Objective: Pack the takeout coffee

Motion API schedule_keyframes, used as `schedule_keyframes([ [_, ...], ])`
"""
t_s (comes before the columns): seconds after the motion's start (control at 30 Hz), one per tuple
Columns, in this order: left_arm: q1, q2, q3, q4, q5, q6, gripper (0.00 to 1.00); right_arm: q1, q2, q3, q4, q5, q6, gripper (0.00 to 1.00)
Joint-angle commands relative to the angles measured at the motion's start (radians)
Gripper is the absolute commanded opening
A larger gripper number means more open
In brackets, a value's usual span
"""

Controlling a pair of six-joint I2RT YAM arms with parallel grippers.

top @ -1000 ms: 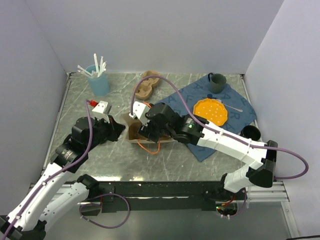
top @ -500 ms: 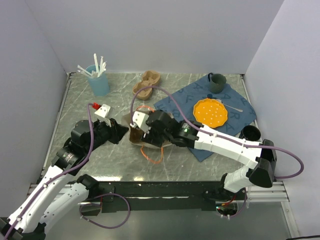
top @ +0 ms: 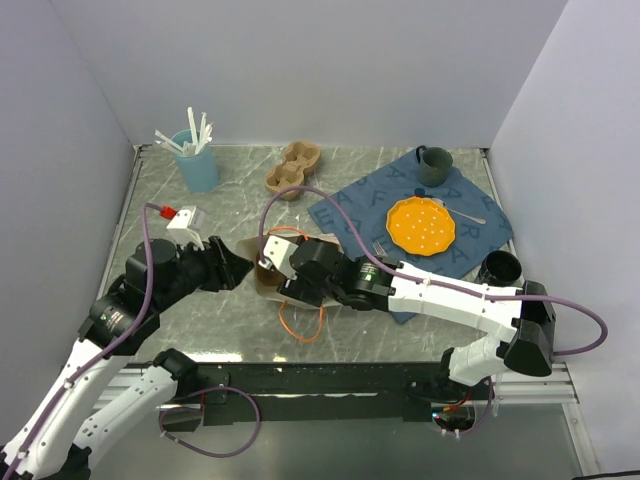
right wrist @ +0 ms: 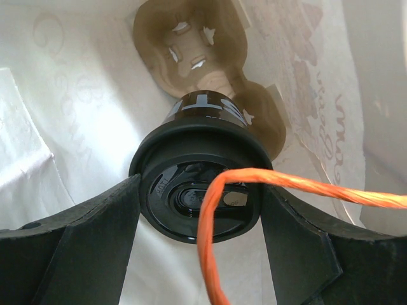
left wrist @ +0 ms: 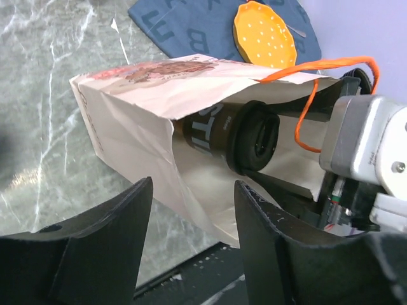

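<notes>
Left wrist view gives you the clearest look: the paper bag (left wrist: 127,108) stands upright on the marble table (left wrist: 38,82) with its mouth turned up. The takeout coffee (left wrist: 235,136) is inside it, black lid (left wrist: 257,136) facing out of the mouth.

Your right gripper (right wrist: 200,190) reaches into that mouth. In its own wrist view it closes on the rim of the lid from both sides, so it grips the cup there. An orange cord handle (right wrist: 210,254) of the bag hangs across the lid, close to the camera. Behind the cup, at the bag's closed end, a brown cardboard shape (right wrist: 191,38) with cut-outs shows; you cannot tell whether it is inside the bag or showing through the paper.

Your left gripper (left wrist: 193,190) sits just left of the bag with its jaws parted and nothing clamped between them.

From the top view, the bag stands near the middle of the table, between your two grippers. At the far left stands a light-blue cup of white sticks (top: 197,165), with a cardboard cup carrier (top: 292,168) to its right. On the right lies a blue cloth (top: 370,195) carrying an orange plate (top: 421,224) and a teal mug (top: 433,165). A second black cup (top: 498,267) stands at the cloth's near right corner.
</notes>
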Motion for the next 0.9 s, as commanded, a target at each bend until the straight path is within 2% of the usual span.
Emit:
schedule_keyframes([
  [0.0, -0.002, 0.017, 0.06, -0.082, -0.01, -0.071, 0.59, 0.009, -0.008, 0.008, 0.077, 0.057, 0.039, 0.51],
  [0.13, -0.002, 0.014, 0.054, -0.113, -0.007, -0.068, 0.6, 0.009, 0.012, 0.002, 0.101, 0.082, 0.039, 0.51],
  [0.3, -0.002, 0.051, 0.066, -0.105, -0.025, -0.049, 0.58, 0.009, 0.019, -0.018, 0.124, 0.027, 0.05, 0.51],
  [0.4, -0.002, 0.086, 0.067, -0.087, 0.01, -0.046, 0.5, 0.006, 0.031, -0.031, 0.143, 0.002, 0.045, 0.51],
  [0.43, -0.002, 0.097, 0.069, -0.086, 0.017, -0.049, 0.42, 0.009, 0.033, -0.036, 0.157, -0.004, 0.047, 0.51],
  [0.53, -0.002, 0.105, 0.075, -0.09, 0.031, -0.051, 0.26, 0.007, 0.032, -0.062, 0.164, -0.005, 0.057, 0.51],
  [0.73, -0.002, 0.082, 0.08, -0.111, 0.076, -0.075, 0.12, 0.007, -0.002, -0.136, 0.192, 0.025, 0.08, 0.51],
  [0.87, -0.002, 0.06, 0.055, -0.11, 0.1, -0.084, 0.07, 0.003, -0.004, -0.153, 0.212, 0.05, 0.077, 0.51],
])
